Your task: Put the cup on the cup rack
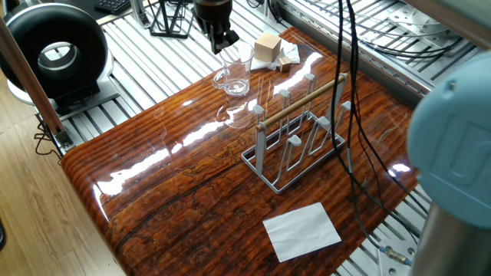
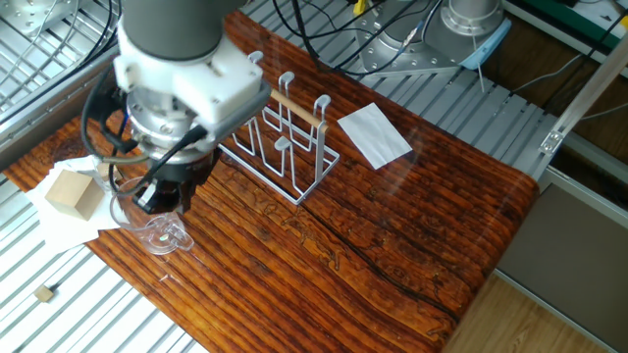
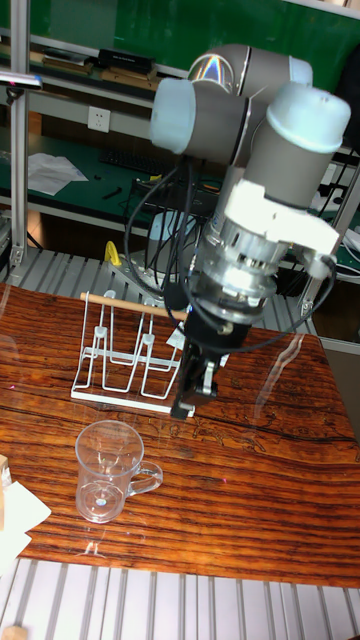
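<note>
Pincer point(image 3: 196, 388) pointing down, nothing held

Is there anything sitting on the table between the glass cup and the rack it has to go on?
Nothing visible does. The cup stands upright on bare wood, apart from the cup rack, and the strip of table between them holds nothing. The wooden block and paper lie off that path.
</note>
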`<state>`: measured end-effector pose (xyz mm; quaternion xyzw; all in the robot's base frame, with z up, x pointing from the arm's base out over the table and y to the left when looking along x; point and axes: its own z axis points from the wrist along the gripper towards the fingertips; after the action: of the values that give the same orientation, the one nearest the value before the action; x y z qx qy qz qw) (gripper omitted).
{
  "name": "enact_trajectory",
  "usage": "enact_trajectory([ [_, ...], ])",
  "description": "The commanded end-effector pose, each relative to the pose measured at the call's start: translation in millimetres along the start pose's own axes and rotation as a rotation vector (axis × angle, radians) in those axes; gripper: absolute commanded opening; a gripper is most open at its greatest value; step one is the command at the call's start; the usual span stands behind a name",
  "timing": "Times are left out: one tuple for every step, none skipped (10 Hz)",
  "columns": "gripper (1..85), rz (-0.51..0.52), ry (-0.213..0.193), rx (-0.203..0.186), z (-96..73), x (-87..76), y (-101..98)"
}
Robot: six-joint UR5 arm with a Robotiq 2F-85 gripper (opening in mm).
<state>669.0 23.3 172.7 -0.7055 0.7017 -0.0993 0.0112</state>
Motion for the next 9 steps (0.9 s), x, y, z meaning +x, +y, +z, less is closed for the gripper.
enact_trajectory([
  [1.0,0.041,-0.012,0.006,18.3,-0.2,-15.0],
  [5.0,0.054,-0.017,0.006,25.1,1.2,-16.6],
  [25.7,0.042,-0.048,0.001,31.5,-5.0,-17.3],
  [31.0,0.034,-0.066,-0.002,36.0,-8.9,-18.3],
  [31.0,0.031,-0.062,-0.002,39.5,-7.9,-19.4],
  [31.3,0.024,-0.06,-0.003,43.5,-7.4,-20.3],
  [31.7,0.019,-0.055,-0.004,47.5,-5.1,-20.7],
  [31.7,0.015,-0.052,-0.004,51.2,-3.0,-21.2],
  [31.7,0.008,-0.052,-0.003,56.5,-1.8,-22.4],
])
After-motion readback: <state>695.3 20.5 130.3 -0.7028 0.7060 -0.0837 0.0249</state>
